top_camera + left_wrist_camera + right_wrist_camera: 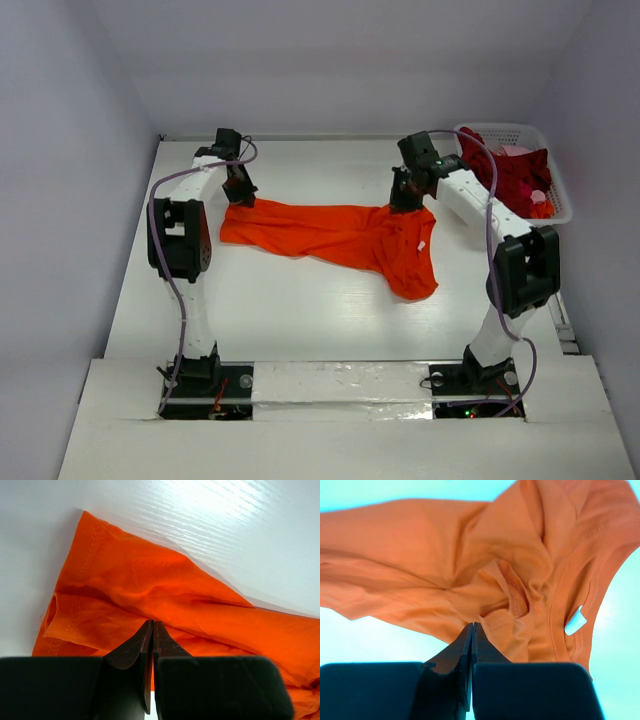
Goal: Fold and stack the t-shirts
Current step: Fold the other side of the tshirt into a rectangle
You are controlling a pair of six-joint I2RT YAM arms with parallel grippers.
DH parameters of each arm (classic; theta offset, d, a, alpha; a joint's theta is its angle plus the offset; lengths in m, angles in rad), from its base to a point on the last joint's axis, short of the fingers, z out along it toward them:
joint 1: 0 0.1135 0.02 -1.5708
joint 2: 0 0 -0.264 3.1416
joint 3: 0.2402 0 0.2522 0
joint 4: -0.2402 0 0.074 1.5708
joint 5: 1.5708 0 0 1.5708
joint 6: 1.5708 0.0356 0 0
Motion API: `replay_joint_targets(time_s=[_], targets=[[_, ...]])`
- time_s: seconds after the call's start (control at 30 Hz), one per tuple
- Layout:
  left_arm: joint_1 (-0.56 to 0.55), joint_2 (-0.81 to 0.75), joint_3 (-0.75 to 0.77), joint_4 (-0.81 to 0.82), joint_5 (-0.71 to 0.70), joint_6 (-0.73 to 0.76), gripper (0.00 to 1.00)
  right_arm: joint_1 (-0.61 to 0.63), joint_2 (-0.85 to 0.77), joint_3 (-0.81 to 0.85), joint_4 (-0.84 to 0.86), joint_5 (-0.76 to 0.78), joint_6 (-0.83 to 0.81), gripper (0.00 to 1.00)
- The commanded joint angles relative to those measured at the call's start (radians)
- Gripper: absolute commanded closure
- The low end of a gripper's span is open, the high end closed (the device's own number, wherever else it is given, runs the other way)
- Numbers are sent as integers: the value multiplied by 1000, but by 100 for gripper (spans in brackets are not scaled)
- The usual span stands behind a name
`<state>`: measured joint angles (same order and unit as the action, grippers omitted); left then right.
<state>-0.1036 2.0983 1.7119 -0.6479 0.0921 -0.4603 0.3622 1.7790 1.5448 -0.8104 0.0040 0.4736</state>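
My left claw (pixel 151 626) and right claw (pixel 472 626) are each closed and empty above the orange t-shirt (pixel 335 235), which spreads across the white table (pixel 300 320) between them.

- white table (pixel 300 310), faint wood grain
- orange t-shirt (pixel 340 235) lying crumpled across the far middle
- white lattice basket (pixel 561 195) in the far right corner

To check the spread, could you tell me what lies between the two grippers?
The orange t-shirt, from left gripper to right gripper; top view shows it.
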Motion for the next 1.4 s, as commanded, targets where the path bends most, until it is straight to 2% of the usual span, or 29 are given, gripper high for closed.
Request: replay_joint_targets(time_s=[0.0, 0.27, 0.47, 0.57, 0.8, 1.13, 1.37], targets=[[-8, -93, 26, -4, -5, 20, 100, 23, -26, 44, -32, 5, -23, 100], [-18, -106, -46, -35, -28, 22, 100, 64, -6, -86, 26, 5, -12, 100], [-18, -158, -48, -29, -60, 22, 100, 64, 19, -111, 51, 5, -7, 100], [-18, -139, -57, -30, -54, 26, 100, 64, 31, -118, 62, -29, 0, 100], [-27, 31, -46, -102, -46, 22, 100, 64, 91, -111, 68, -91, 8, 100], [-27, 111, -6, -87, 11, -6, 100, 64, 172, -78, 91, -173, 29, 100], [-27, 108, -34, -75, 29, -5, 100, 64, 221, -37, 106, -219, 62, 100]])
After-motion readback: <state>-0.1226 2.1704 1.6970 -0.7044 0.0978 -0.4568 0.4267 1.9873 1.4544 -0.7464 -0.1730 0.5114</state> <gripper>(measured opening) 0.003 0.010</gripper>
